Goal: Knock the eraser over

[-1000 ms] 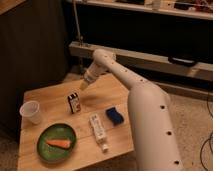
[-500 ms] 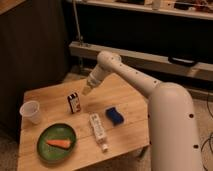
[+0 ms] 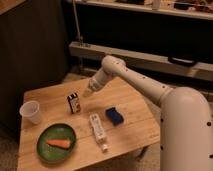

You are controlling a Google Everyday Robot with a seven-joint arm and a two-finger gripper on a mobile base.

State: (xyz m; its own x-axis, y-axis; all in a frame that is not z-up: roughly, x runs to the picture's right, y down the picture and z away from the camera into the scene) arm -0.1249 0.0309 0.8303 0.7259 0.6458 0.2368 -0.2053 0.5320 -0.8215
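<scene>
The eraser point(image 3: 74, 103), a small black block with a white and red-orange label, stands upright on the wooden table point(image 3: 50, 95), left of centre. My gripper point(image 3: 88, 92) is at the end of the white arm that reaches in from the right. It hangs well above and to the right of the eraser.
A white cup point(image 3: 31, 111) stands at the table's left edge. A green plate point(image 3: 42, 145) with a carrot point(image 3: 60, 143) sits at the front left. A long white tube point(image 3: 97, 131) and a blue block point(image 3: 114, 115) lie right of the eraser.
The arm has swung back and the gripper has moved slightly right and away from the eraser. The eraser still stands in the same place.
</scene>
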